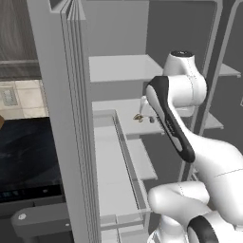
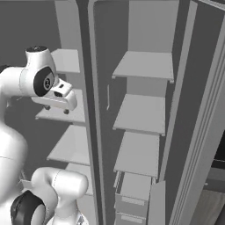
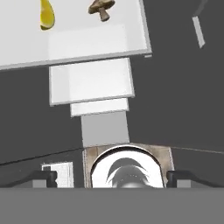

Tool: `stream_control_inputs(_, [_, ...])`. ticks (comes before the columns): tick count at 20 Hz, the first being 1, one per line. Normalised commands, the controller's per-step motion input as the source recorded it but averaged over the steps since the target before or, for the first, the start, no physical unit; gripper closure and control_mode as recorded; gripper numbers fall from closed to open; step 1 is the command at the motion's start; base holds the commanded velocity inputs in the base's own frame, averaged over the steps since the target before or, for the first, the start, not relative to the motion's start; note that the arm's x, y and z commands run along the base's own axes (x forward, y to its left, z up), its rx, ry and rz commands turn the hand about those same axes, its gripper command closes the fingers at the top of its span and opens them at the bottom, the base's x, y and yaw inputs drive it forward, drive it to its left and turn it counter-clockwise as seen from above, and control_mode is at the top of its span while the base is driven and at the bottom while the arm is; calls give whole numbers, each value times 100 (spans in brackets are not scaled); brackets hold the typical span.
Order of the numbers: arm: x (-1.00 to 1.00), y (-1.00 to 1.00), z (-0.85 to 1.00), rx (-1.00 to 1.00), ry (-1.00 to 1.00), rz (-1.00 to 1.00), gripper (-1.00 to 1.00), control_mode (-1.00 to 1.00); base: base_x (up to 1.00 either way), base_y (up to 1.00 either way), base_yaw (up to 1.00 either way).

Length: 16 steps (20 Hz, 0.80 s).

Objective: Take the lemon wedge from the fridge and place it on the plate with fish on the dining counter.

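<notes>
Lemon wedge point(image 3: 47, 15) lies on a white fridge shelf point(image 3: 87, 41) at the upper left of your hand view, with a small brown mushroom point(image 3: 102, 8) just right of it, the two apart. Your gripper point(image 3: 112, 177) is spread wide with nothing between its fingertips, well short of that shelf. In the left base view the fridge point(image 1: 76, 118) stands open, its white shelves stacked at centre
</notes>
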Motion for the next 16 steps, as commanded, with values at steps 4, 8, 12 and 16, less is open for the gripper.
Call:
stream_control_inputs(4, [-95, 27, -80, -4, -18, 43, -100, -100, 0, 0, 0])
stream_control_inputs(8, [-100, 0, -94, 0, -28, 41, -100, -100, 0, 0, 0])
stream_control_inputs(12, [-51, 0, 9, 5, -31, 25, -100, -100, 0, 0, 0])
stream_control_inputs(16, [0, -2, 39, 3, -15, 12, -100, -100, 0, 0, 0])
